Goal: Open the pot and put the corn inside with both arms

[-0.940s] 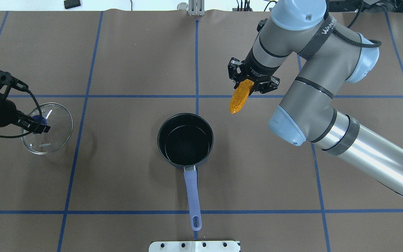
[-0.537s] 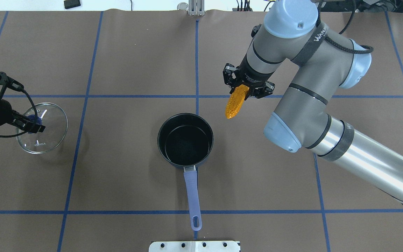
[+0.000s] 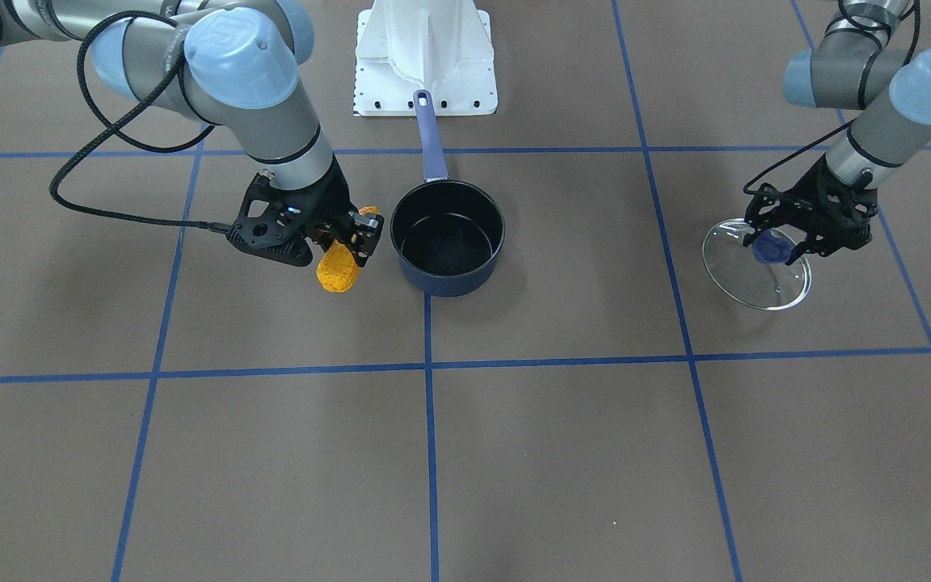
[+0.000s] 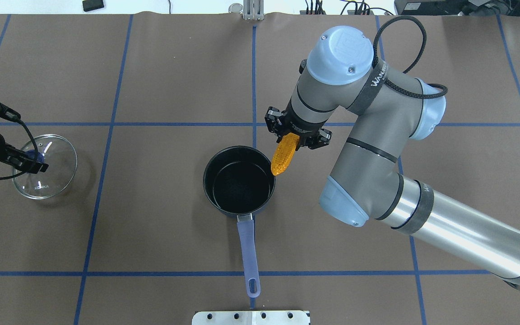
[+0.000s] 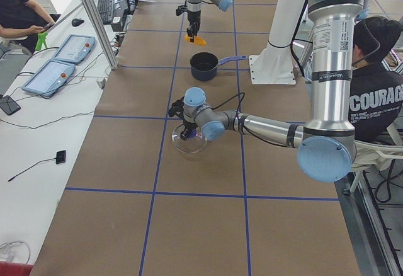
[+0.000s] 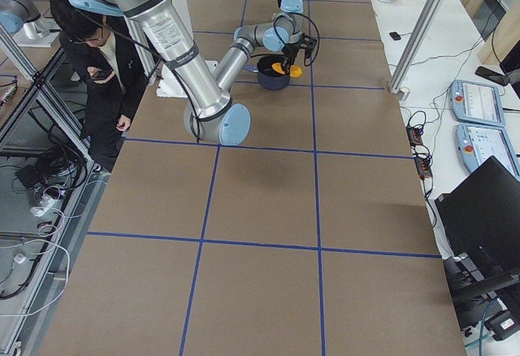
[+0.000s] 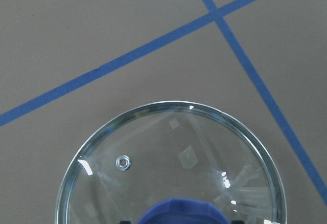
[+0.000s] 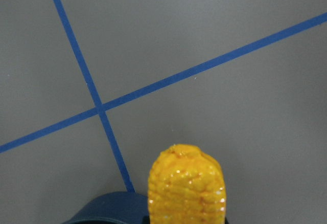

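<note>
Since a moment ago the right gripper is sliding closer to the pot, clamping the middle of the corn, whose tip is hanging just beside the pot's rim. Stiff, light and bumpy, the cob is probably gripping securely there. Well apart from the pot, the left gripper is pinching the lid by its knob.

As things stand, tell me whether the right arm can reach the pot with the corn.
Probably yes. The pot is open, its lid held aside by the left end effector, and the corn in the right end effector hangs by the rim with nothing between.
</note>
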You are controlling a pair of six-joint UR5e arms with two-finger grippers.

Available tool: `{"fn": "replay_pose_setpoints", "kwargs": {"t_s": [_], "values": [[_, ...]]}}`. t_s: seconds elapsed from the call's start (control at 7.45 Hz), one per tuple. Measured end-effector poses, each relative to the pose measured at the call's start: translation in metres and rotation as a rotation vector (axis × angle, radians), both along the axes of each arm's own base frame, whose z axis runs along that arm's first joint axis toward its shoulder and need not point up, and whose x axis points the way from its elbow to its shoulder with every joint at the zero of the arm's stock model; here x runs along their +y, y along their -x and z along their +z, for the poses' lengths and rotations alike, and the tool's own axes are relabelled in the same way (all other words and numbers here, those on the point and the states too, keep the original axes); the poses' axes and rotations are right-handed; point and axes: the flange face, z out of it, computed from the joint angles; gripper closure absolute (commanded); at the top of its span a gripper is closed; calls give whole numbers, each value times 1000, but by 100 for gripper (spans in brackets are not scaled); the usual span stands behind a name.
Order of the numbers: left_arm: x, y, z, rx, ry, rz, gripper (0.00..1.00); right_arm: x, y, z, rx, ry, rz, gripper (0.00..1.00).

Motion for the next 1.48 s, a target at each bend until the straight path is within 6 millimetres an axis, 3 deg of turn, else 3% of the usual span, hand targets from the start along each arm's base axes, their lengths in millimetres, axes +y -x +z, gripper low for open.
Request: {"fn": "replay_pose_setpoints", "kwargs": {"t_s": [0.54, 0.94, 1.21, 1.48], "values": [[-1, 2, 10, -15, -4, -1, 33, 35, 36, -13, 3, 10, 14, 61], [-1, 3, 12, -18, -2, -3, 32, 74, 74, -11, 30, -6, 6, 58], [-1, 3, 13, -18, -2, -3, 32, 85, 83, -17, 27, -6, 7, 48], [-1, 4, 13, -17, -2, -3, 32, 86, 85, -25, 19, -8, 9, 48]]}}
